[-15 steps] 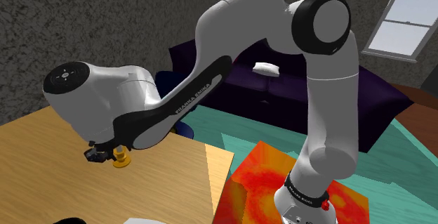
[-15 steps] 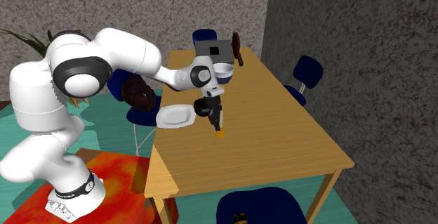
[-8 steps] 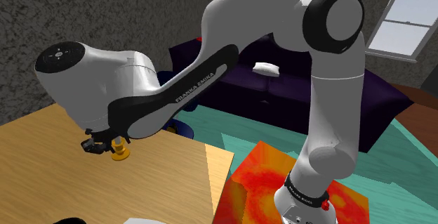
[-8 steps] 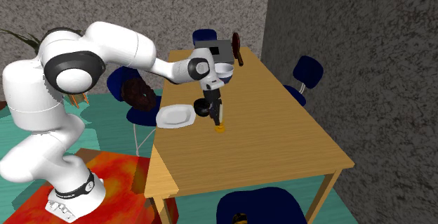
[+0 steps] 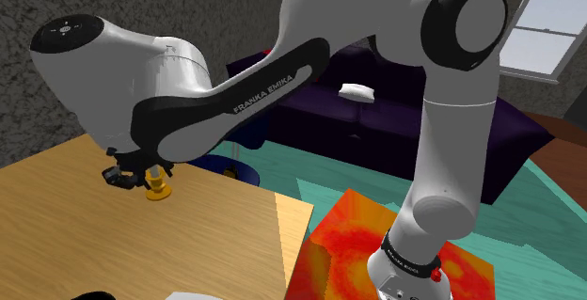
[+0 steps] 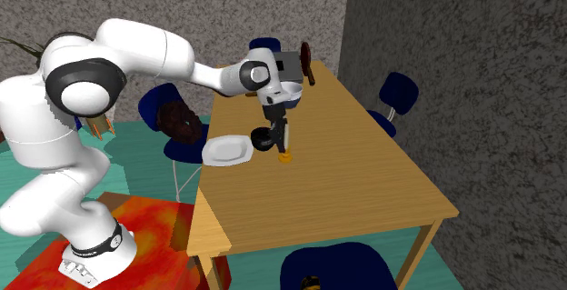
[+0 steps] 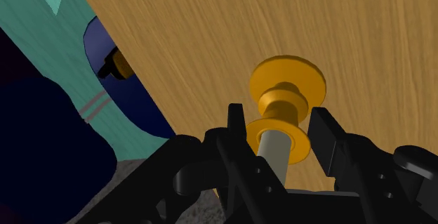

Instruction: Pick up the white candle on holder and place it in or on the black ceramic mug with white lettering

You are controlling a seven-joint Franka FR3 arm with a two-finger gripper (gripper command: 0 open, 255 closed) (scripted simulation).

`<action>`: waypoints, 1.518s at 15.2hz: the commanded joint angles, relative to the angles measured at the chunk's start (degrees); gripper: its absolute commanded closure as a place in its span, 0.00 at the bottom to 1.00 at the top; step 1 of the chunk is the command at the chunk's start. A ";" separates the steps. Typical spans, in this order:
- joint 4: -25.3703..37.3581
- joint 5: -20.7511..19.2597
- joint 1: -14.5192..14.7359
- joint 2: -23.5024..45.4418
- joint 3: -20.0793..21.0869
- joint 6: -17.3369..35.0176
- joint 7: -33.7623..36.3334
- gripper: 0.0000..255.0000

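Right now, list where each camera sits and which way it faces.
Shoulder view: beside the stand, looking down across the table; arm and stand show.
Second exterior view: high off the table's end, facing along it; the whole arm shows at its left.
Wrist view: on the hand, looking along the gripper at the table; both fingers show.
Shared: all show the gripper clasping the candle.

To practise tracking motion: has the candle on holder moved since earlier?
Yes. In the second exterior view the candle on holder, in the gripper, has risen relative to the white plate.
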 commanded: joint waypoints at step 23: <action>22.01 -4.49 19.98 12.80 2.16 -19.02 11.58 1.00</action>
